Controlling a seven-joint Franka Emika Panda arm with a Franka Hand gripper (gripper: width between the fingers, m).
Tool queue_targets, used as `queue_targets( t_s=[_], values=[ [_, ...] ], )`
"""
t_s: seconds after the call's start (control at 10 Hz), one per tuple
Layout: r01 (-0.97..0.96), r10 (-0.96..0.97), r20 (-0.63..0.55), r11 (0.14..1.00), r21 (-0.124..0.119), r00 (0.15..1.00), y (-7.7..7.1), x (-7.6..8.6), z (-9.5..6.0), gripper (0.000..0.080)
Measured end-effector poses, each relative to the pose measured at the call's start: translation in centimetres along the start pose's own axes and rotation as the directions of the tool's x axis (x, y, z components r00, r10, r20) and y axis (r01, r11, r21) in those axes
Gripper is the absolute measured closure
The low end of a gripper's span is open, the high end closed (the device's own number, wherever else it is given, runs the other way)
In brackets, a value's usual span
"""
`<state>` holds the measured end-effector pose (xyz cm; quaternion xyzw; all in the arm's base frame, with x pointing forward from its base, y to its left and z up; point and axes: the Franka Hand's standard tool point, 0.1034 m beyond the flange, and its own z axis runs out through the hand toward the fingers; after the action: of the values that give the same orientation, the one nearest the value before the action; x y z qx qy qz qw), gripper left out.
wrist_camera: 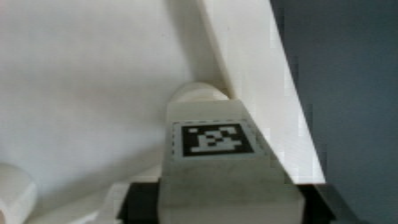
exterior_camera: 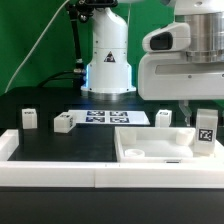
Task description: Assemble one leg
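My gripper (exterior_camera: 205, 112) is shut on a leg (exterior_camera: 206, 130), a stubby white post with a black-and-white tag, held upright over the right end of the large flat white tray-like piece (exterior_camera: 150, 147). In the wrist view the leg (wrist_camera: 217, 140) fills the middle, its tip close to the tray piece's raised rim (wrist_camera: 240, 60), and the black fingers (wrist_camera: 146, 202) press its sides. Three more legs stand on the black table: one at the exterior view's left (exterior_camera: 30, 119), one lying near the middle (exterior_camera: 64, 123), one by the tray piece (exterior_camera: 163, 119).
The marker board (exterior_camera: 112, 118) lies flat behind the tray piece. A white wall (exterior_camera: 40, 172) borders the table's front and left. The arm's base (exterior_camera: 108, 60) stands at the back.
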<state>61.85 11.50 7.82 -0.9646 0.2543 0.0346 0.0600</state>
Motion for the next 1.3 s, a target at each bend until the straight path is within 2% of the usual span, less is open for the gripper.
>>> queue_targets(
  t_s=[0.2, 0.4, 0.6, 0.7, 0.8, 0.9, 1.0, 1.1, 1.2, 1.3],
  values=[
    [-0.247, 0.247, -0.022, 0.969, 0.011, 0.969, 0.0, -0.3, 0.0, 0.0499],
    [-0.489, 0.492, -0.04, 0.87, 0.056, 0.87, -0.6, -0.7, 0.3, 0.0499],
    [-0.654, 0.656, -0.009, 0.754, 0.065, 0.755, -1.0, -1.0, 0.5, 0.0503],
    [-0.673, 0.674, 0.007, 0.737, 0.061, 0.739, -0.9, -0.9, 0.4, 0.0503],
    [-0.67, 0.671, 0.006, 0.74, 0.062, 0.741, -1.1, -1.0, 0.5, 0.0426],
    [-0.652, 0.653, 0.005, 0.756, 0.061, 0.757, -1.1, -1.0, 0.5, 0.0426],
    [-0.616, 0.617, 0.004, 0.786, 0.058, 0.787, -1.0, -1.0, 0.5, 0.0291],
    [-0.579, 0.579, 0.01, 0.815, 0.04, 0.815, -0.9, -1.0, 0.4, 0.0175],
    [-0.519, 0.519, 0.017, 0.854, 0.019, 0.854, -0.7, -1.0, 0.2, 0.0175],
    [-0.377, 0.377, 0.009, 0.926, 0.01, 0.926, -0.7, -0.9, 0.0, 0.0158]
  ],
)
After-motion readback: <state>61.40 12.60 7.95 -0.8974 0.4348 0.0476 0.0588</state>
